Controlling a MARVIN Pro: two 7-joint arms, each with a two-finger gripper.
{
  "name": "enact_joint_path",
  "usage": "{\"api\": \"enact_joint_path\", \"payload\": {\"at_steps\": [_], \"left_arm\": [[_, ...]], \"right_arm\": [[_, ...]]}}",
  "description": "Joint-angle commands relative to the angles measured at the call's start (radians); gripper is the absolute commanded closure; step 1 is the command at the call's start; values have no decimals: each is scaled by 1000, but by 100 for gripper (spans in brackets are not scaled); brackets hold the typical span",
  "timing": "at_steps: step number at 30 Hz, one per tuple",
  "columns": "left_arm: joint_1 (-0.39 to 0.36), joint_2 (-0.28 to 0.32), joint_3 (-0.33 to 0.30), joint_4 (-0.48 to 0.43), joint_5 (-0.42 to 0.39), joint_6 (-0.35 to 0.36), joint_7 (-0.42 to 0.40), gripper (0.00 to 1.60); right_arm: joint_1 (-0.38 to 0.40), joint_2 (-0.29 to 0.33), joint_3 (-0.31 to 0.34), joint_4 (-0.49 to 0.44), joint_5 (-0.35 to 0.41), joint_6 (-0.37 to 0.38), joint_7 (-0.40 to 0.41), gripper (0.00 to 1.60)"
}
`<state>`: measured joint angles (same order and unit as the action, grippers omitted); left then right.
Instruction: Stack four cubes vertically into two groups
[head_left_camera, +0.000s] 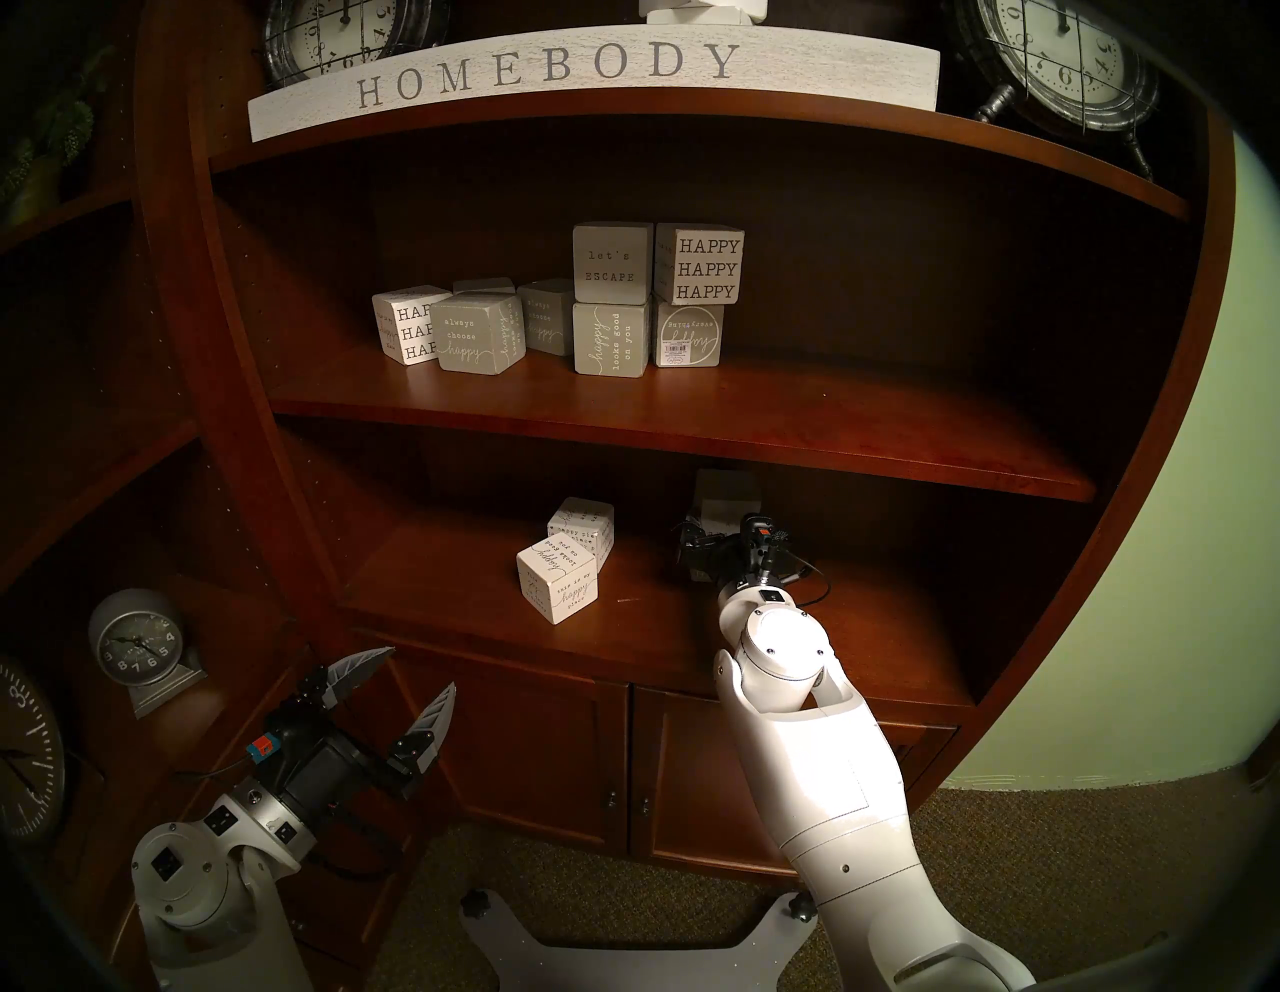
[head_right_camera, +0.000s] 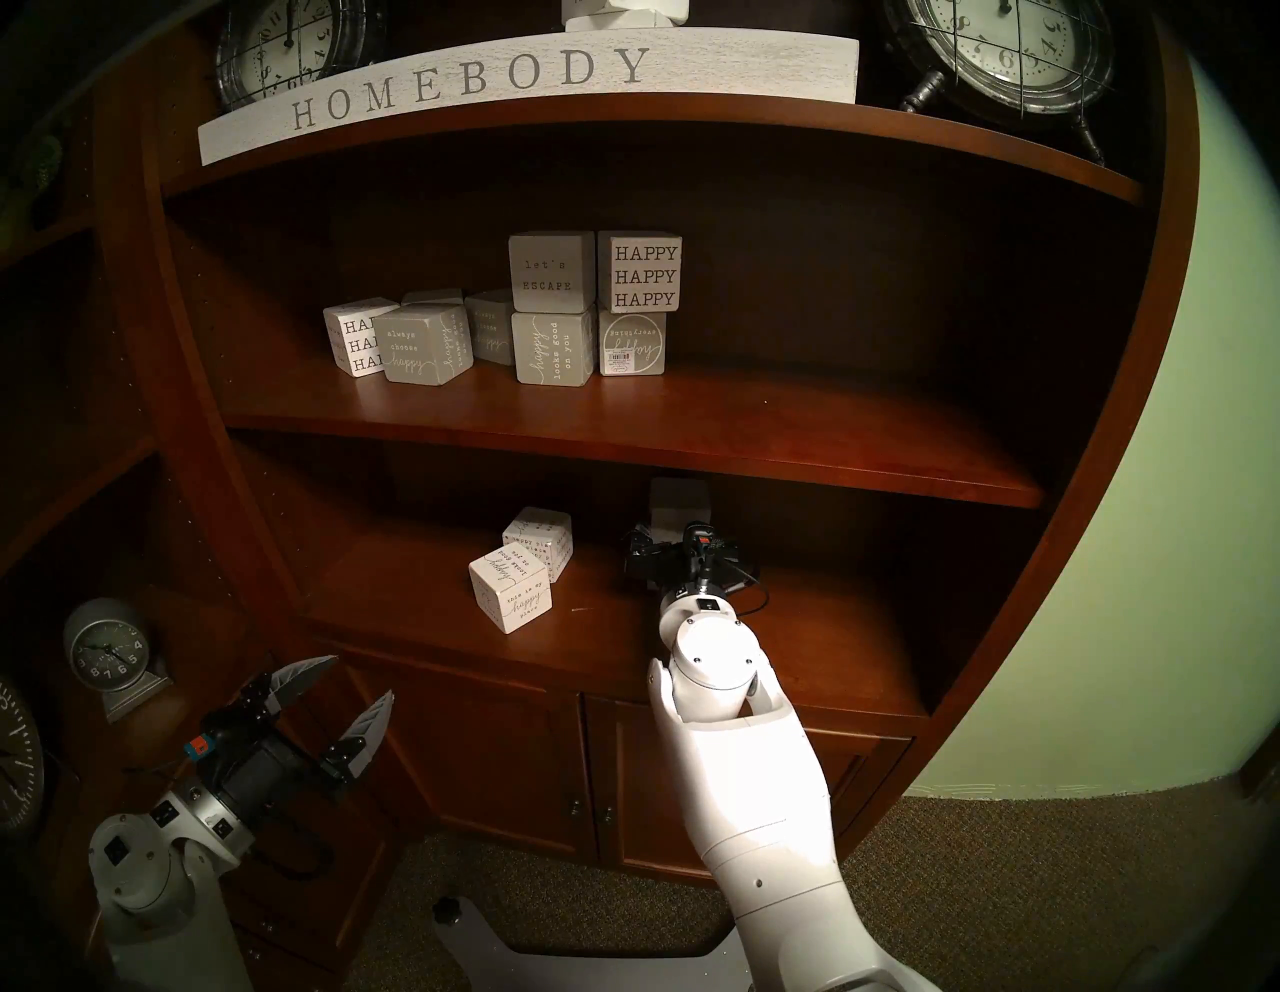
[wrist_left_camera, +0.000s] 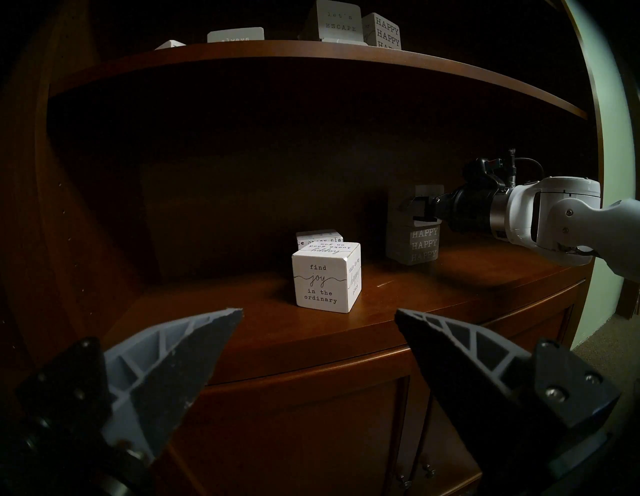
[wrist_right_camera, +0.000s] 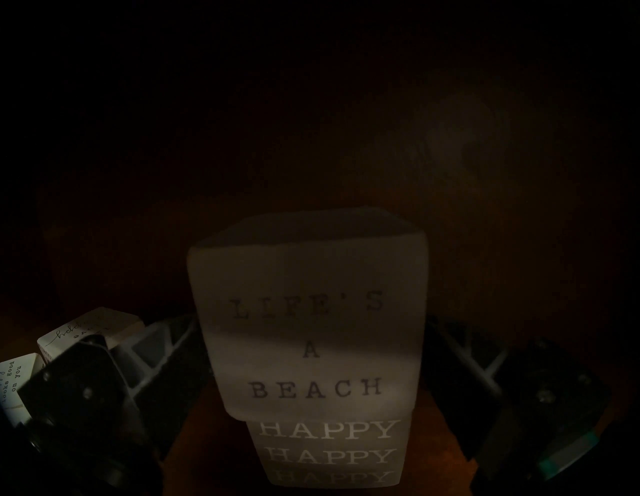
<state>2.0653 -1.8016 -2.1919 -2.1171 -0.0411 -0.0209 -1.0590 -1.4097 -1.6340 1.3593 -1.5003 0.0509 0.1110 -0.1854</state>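
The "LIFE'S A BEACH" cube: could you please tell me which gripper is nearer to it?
Right. The right gripper straddles the "LIFE'S A BEACH" cube, a finger on each side; the left gripper hangs outside the shelf, far to its left.

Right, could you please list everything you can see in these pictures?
White cubes: two, white with black lettering, lower shelf left, one behind the other.
Grey cubes: two, grey, lower shelf right, stacked.
Other cubes: eight, grey and white, middle shelf.
Sign: one, white, "HOMEBODY", top shelf.
Clocks: four, metal-rimmed, two on top, two far left.
Shelf unit: one, brown wood.
Left gripper: open, empty, low left.
Right gripper: jaws apart, either side of the stack's top.
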Motion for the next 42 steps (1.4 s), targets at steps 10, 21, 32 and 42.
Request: {"api": "enact_joint_path", "payload": {"at_steps": [10, 21, 32, 42], "left_arm": [[3, 2, 2, -16, -3, 1, 1, 0], [3, 3, 2, -16, -3, 1, 1, 0], [2, 3, 2, -16, -3, 1, 1, 0], [2, 3, 2, -16, -3, 0, 1, 0]], "right_arm": [[7, 1, 3, -19, -1, -10, 3, 0], [0, 4, -6, -34, -17, -25, -2, 0], [-3, 3, -13, -54, -28, -24, -4, 0], [-7, 5, -19, -85, -40, -18, -10, 0]]}}
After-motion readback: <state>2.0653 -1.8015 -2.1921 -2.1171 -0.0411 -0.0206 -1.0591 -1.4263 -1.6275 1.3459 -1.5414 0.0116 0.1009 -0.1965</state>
